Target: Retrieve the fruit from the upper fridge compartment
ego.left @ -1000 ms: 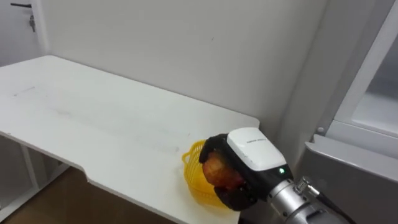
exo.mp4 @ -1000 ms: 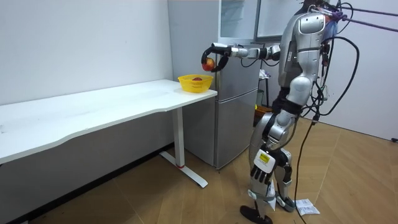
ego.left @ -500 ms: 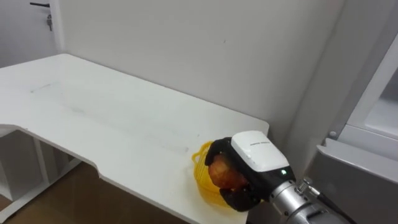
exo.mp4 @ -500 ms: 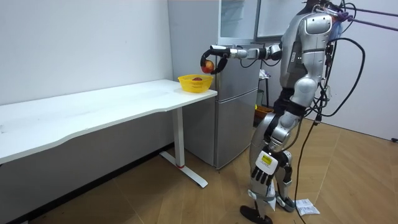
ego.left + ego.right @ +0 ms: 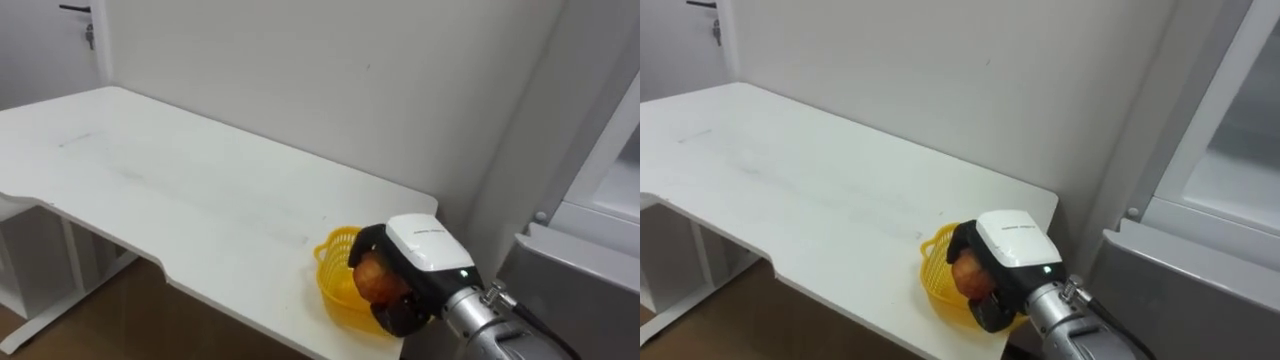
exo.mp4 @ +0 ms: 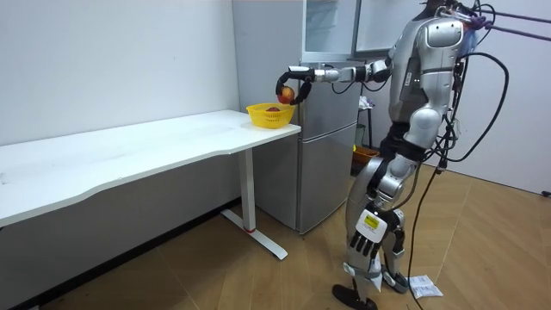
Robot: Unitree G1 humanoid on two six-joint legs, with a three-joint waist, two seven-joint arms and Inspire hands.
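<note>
While the red-orange fruit (image 5: 376,281) is held over the yellow basket (image 5: 336,252), it is gripped by the right hand (image 5: 424,258). The dark fingers are curled round it from both sides, and the white back of the hand is turned upward. The fruit is judged to be just above the basket and not yet resting in it. In the room view, hand and fruit are seen a little higher than the basket's rim.

For the setting-down, the hand is best lowered until the fruit is within the basket's wall, and only then should the fingers be loosened. If it is released from above, a round fruit may bounce out over the low rim. The light basket could also be nudged by the wrist. Something red (image 6: 274,109) is seen inside the basket in the room view, so the free space beside it should be aimed for.

No long axis can be made out, since the fruit is close to round. Which way its stem end points cannot be told, as it is covered by the fingers.

Beyond the basket, the white bench (image 5: 170,185) runs away from it along the wall. The fridge (image 6: 331,146) stands just beside the basket's end of the bench, and its upper compartment appears to be open.
</note>
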